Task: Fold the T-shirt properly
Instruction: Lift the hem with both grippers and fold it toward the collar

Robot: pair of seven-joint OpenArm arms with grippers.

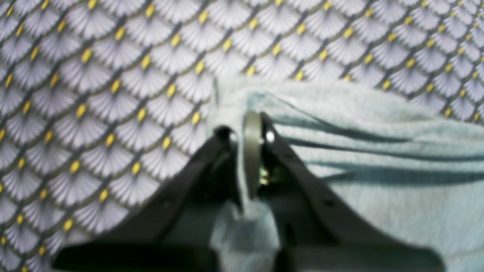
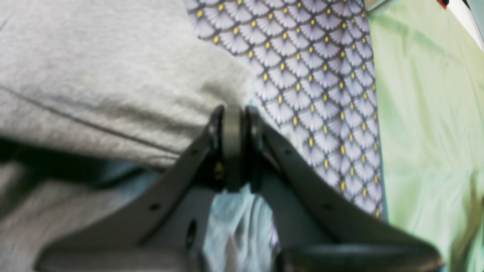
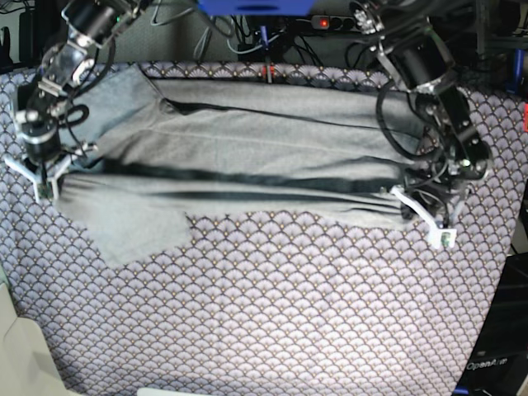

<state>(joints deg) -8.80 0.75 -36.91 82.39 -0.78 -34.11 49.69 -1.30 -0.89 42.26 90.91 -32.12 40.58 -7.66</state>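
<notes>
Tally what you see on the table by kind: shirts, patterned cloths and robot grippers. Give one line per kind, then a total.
Shirts: 1, the grey T-shirt
Patterned cloths: 1, the tablecloth
Grippers: 2, left gripper and right gripper
Total: 4

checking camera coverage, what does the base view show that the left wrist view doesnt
Only the base view: the whole T-shirt stretched across the table between both arms, one sleeve lying loose on its near side, the right pincer at its end, and cables behind the table.

Only the left wrist view: the left pincer up close, shut on a bunched edge of the shirt, with fabric pulled through between the fingers.

Both: the grey shirt, the scallop-patterned cloth under it, and the left pincer gripping the shirt.
</notes>
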